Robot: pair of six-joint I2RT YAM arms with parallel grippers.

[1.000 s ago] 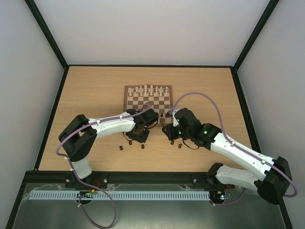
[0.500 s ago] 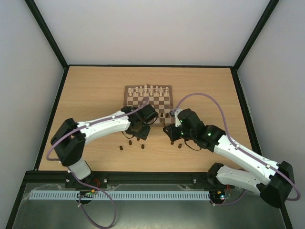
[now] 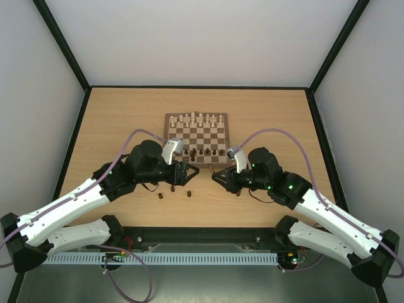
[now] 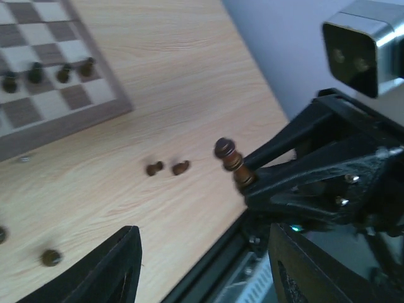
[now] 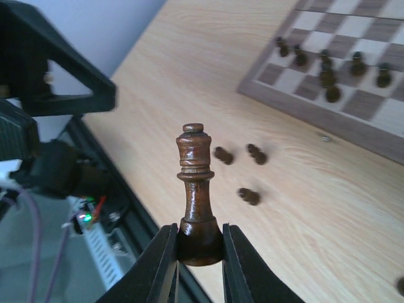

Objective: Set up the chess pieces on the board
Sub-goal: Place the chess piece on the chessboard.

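The board [image 3: 170, 140] lies mid-table, with a few dark chess pieces [image 3: 206, 152] standing in its near rows. More dark pieces lie loose on the table [image 3: 189, 194] in front of it. My right gripper [image 5: 199, 252] is shut on the base of a tall dark brown piece [image 5: 196, 180], held above the table near the front. It also shows in the left wrist view as the held piece [image 4: 230, 161]. My left gripper [image 4: 202, 271] faces it from the left, open, with nothing between its fingers [image 4: 117, 265]. In the top view the left gripper [image 3: 191, 171] and right gripper [image 3: 216, 178] nearly meet.
Cream-white chessmen [image 3: 199, 118] fill the board's far rows. Loose dark pieces [image 5: 223, 154] lie between the board edge [image 5: 297, 108] and the table's black front rail [image 4: 208, 278]. Dark frame posts and pale walls ring the tabletop.
My left gripper opened and its elbow swung out to the front left, the gripper staying near the board. The right gripper drew a little toward the front, still holding the tall piece.
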